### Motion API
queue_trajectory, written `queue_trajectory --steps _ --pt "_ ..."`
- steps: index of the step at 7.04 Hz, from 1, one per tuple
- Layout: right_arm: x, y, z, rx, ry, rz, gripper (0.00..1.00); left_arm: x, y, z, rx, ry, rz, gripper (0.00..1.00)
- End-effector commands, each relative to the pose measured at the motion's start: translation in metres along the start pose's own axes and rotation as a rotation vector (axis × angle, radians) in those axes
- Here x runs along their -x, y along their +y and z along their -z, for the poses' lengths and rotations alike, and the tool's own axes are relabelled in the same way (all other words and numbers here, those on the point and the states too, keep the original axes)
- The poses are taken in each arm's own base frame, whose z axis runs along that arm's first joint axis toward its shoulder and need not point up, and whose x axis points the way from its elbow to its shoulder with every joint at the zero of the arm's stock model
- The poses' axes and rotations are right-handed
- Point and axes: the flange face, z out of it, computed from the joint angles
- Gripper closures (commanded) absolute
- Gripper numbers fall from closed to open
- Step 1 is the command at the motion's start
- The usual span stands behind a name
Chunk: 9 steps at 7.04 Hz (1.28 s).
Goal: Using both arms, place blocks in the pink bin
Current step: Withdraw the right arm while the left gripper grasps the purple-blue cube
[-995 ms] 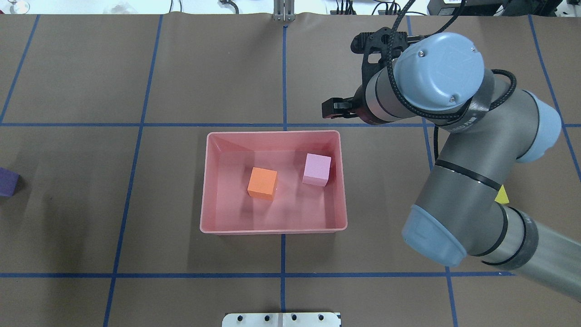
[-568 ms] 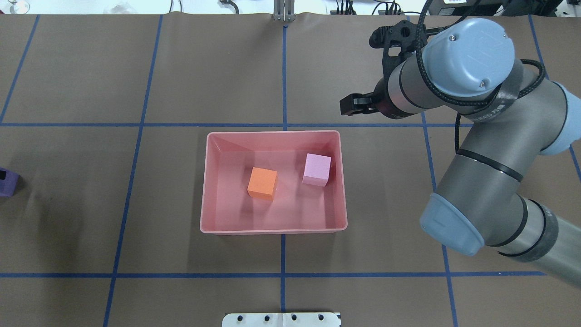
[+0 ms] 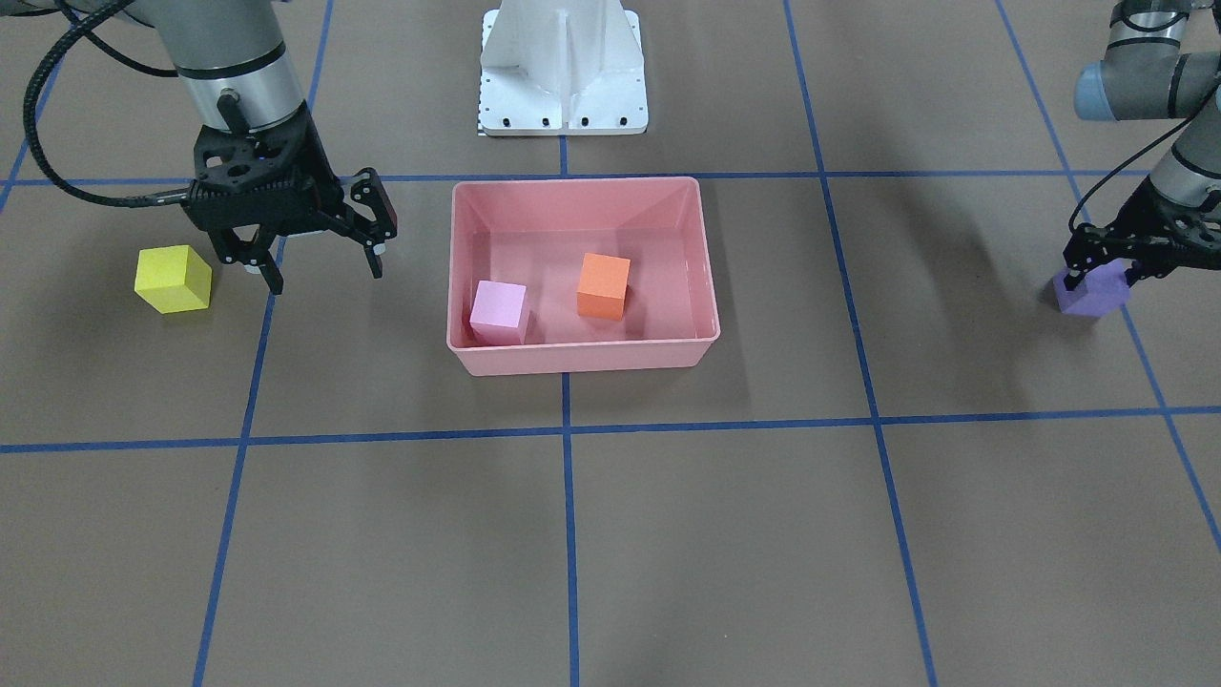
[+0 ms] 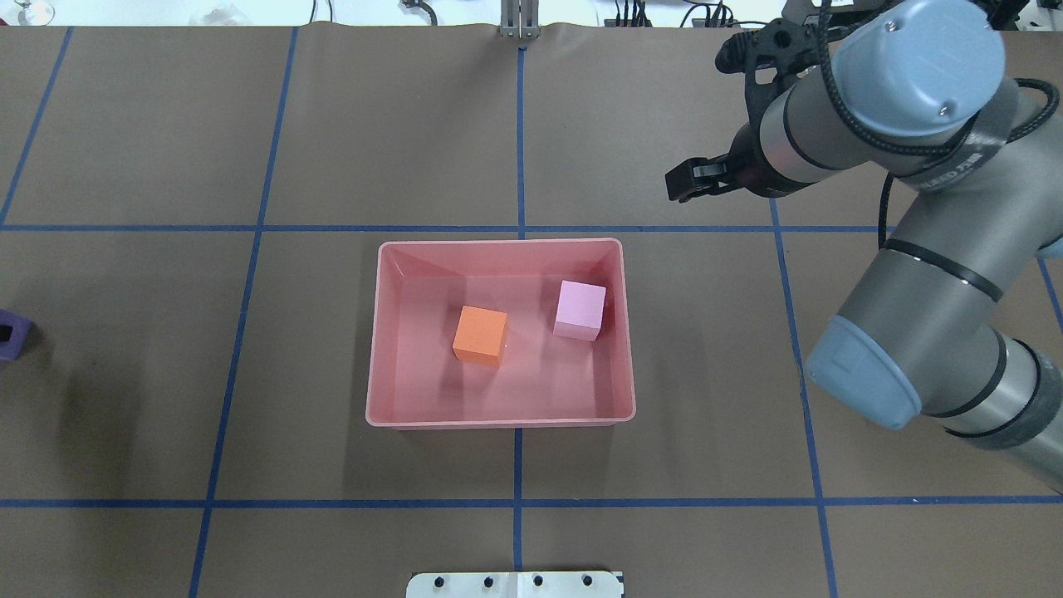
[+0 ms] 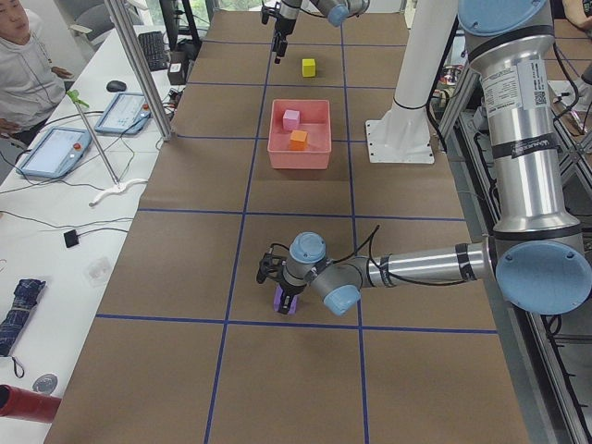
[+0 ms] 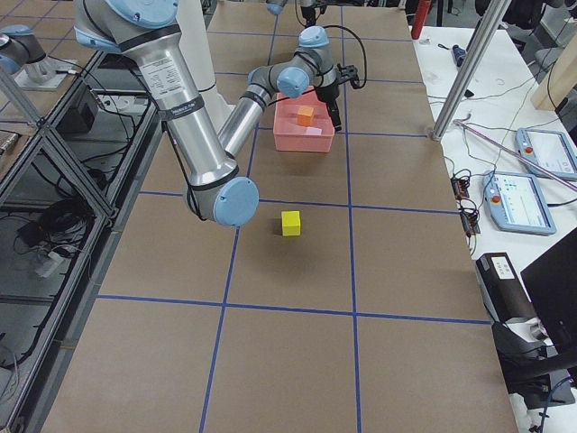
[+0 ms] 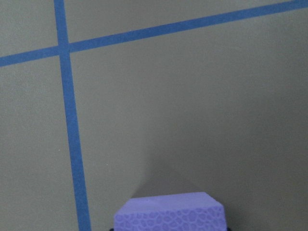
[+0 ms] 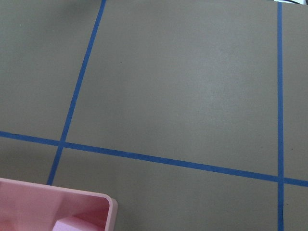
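The pink bin (image 4: 498, 243) stands mid-table and holds the orange block (image 4: 480, 335) and the pink-lilac block (image 4: 580, 309). The purple block (image 3: 1092, 296) sits far out on my left side, at the overhead view's left edge (image 4: 10, 342). My left gripper (image 3: 1104, 275) is down over it, its fingers closing around the block's sides; the block fills the bottom of the left wrist view (image 7: 171, 214). The yellow block (image 3: 172, 279) lies on the table on my right side, hidden by the arm in the overhead view. My right gripper (image 3: 327, 277) hangs open and empty between the yellow block and the bin.
The white base pedestal (image 3: 561, 67) stands behind the bin on my side. Blue tape lines grid the brown table cover. A corner of the bin (image 8: 57, 207) shows at the bottom left of the right wrist view.
My right arm has swung away from the bin toward my right, gripper still open. My left gripper has come down onto the purple block, which was bare a second ago.
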Motion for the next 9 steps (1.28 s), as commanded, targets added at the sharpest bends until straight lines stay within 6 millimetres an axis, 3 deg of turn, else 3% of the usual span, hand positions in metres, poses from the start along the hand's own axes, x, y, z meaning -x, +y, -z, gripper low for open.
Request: queue_trajectory --steps 1,2,3,5,6,7,9 --pt "-0.06 -0.017 0.01 0.033 0.006 0.057 0.01 -0.009 -0.008 0.006 -0.007 0.028 -0.029 0.91" --pt "-0.095 -0.02 0.012 0.052 0.017 0.091 0.01 -0.03 -0.022 0.025 0.029 0.091 -0.014 0.92" --pt "-0.129 -0.012 0.004 0.078 0.053 0.112 0.01 -0.072 -0.07 0.065 0.026 0.086 0.008 0.92" --pt "-0.171 0.017 -0.017 0.063 0.022 0.121 0.01 -0.185 -0.152 0.16 0.049 0.071 0.064 0.92" --pt "-0.195 0.035 -0.031 0.061 0.021 0.123 0.01 -0.243 -0.19 0.196 0.044 0.088 0.12 0.91" --pt "-0.219 0.055 -0.043 0.061 0.023 0.119 0.01 -0.303 -0.208 0.201 0.058 0.124 0.141 0.91" --pt "-0.243 0.06 -0.076 0.042 0.01 0.126 0.01 -0.448 -0.221 0.19 0.102 0.191 0.211 0.91"
